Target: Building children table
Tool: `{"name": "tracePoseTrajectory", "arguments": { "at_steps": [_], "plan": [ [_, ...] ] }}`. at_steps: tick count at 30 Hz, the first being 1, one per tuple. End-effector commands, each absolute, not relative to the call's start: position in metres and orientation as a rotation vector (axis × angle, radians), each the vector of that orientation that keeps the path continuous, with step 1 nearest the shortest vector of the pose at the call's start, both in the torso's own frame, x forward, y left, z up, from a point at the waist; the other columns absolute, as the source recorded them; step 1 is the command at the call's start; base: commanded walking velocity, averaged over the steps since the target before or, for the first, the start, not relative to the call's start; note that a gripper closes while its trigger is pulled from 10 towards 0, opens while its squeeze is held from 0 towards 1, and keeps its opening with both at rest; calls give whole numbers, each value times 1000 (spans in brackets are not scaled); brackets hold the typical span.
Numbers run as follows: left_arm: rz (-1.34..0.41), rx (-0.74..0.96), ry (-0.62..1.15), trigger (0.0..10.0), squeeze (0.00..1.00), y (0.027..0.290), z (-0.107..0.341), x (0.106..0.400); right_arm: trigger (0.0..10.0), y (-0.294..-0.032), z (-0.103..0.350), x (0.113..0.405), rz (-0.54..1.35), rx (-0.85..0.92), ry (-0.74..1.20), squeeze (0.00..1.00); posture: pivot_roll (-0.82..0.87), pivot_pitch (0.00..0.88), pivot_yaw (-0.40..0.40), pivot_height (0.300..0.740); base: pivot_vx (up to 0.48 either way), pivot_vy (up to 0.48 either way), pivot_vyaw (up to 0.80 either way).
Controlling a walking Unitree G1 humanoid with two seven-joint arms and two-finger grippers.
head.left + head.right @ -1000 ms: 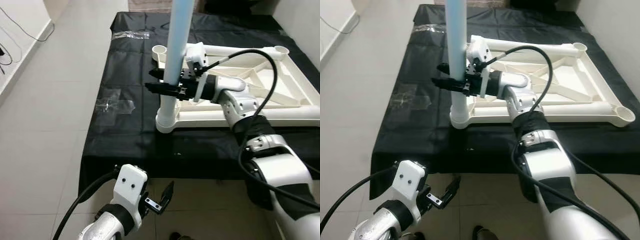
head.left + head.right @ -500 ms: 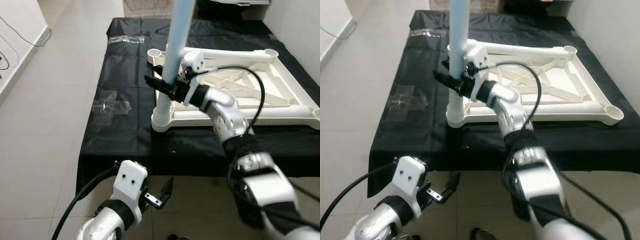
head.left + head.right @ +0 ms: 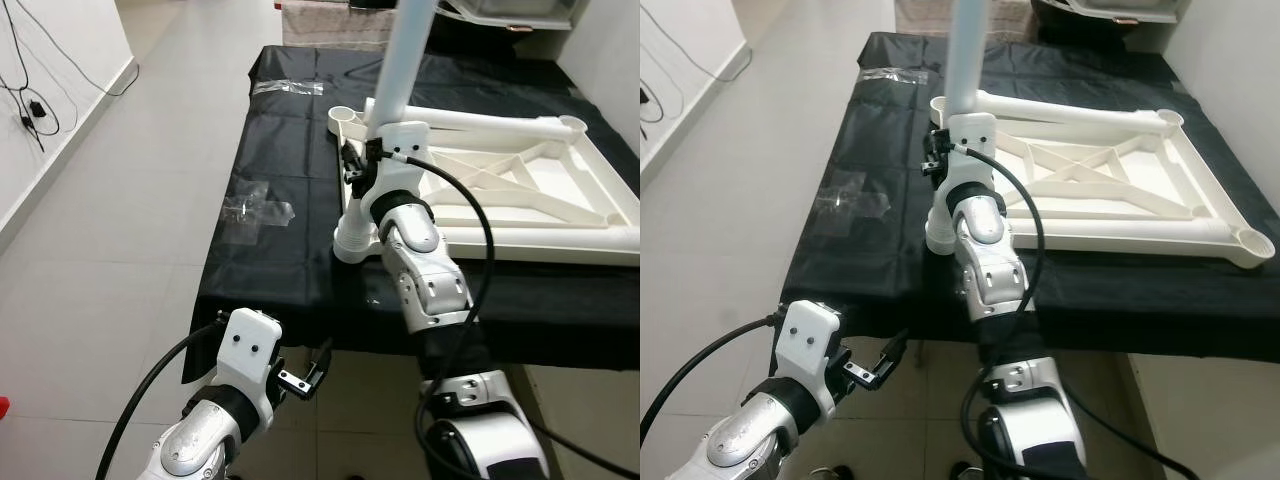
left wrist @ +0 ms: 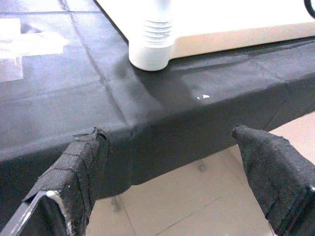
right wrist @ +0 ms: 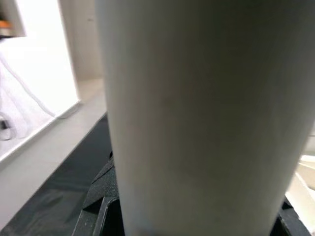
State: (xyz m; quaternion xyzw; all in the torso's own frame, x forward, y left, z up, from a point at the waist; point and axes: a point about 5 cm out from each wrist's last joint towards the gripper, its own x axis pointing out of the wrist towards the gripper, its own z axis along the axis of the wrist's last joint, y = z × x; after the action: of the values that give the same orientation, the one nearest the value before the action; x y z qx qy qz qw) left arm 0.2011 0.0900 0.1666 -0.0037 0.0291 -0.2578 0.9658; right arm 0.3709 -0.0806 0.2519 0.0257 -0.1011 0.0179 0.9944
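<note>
Since the leg (image 3: 400, 75) looks stiff, light and smooth, it is gripped low by the right gripper (image 3: 352, 170); the left gripper (image 4: 172, 167) is spread wide, empty.

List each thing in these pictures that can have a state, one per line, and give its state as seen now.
Table leg: upright, seated in the near-left corner socket.
Tabletop frame: lying upside down on the cloth.
Far-left socket: empty.
Black cloth: spread over the platform.
Right gripper: at the leg, low down; the wrist view suggests it is shut on it.
Left gripper: open, idle below the platform's edge.
</note>
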Motion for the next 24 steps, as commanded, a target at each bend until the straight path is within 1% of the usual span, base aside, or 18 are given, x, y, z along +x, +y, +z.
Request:
{"name": "tracePoseTrajectory", "arguments": {
  "at_steps": [1, 2, 3, 5, 8, 10, 15, 16, 17, 18, 19, 24],
  "plan": [
    [-527, -2, 74, 10000, 0, 89, 162, 201, 0, -97, 194, 373, -180, 104, 74, 0, 69, 229, -66, 740, 0, 0, 0],
    [-527, -2, 74, 10000, 0, 89, 162, 201, 0, -97, 194, 373, -180, 104, 74, 0, 69, 229, -66, 740, 0, 0, 0],
    [-527, 0, 72, 10000, 0, 90, 162, 202, 0, -95, 198, 370, -284, 151, 70, 0, 69, 221, -67, 740, 0, 0, 0],
    [-527, 4, 69, 10000, 0, 91, 162, 202, 0, -91, 204, 367, -404, 219, 61, 0, 72, 215, -67, 740, 0, 0, 0],
    [-528, 6, 68, 10000, 0, 91, 162, 202, 0, -89, 207, 365, -427, 238, 58, 0, 74, 216, -66, 740, 0, 0, 0],
    [-529, 8, 68, 10000, 0, 90, 162, 201, 0, -80, 211, 361, -457, 283, 50, 0, 80, 207, -70, 740, 0, 0, 0],
    [-531, 11, 69, 10000, 0, 91, 161, 201, 0, -75, 211, 357, -456, 320, 63, 0, 78, 202, -67, 740, 0, 0, 0],
    [-534, 13, 72, 10000, 0, 91, 160, 201, 1529, -73, 210, 355, -460, 321, 70, 0, 76, 196, -66, 740, 0, 0, 0],
    [-540, 15, 74, 10000, 0, 90, 159, 200, 5608, -72, 209, 353, -451, 320, 70, 0, 73, 191, -64, 740, 0, 0, 0],
    [-540, 15, 74, 10000, 0, 90, 159, 200, 5608, -72, 209, 353, -451, 320, 70, 0, 73, 191, -64, 740, 0, 0, 0],
    [-544, 15, 76, 10000, 0, 90, 158, 199, 10000, -71, 209, 351, -451, 317, 69, 0, 73, 191, -64, 740, 0, 0, 0],
    [-557, 11, 81, 10000, 0, 87, 156, 197, 10000, -70, 210, 352, -422, 301, 58, 0, 70, 197, -63, 740, 0, 0, 0]
  ]
}}
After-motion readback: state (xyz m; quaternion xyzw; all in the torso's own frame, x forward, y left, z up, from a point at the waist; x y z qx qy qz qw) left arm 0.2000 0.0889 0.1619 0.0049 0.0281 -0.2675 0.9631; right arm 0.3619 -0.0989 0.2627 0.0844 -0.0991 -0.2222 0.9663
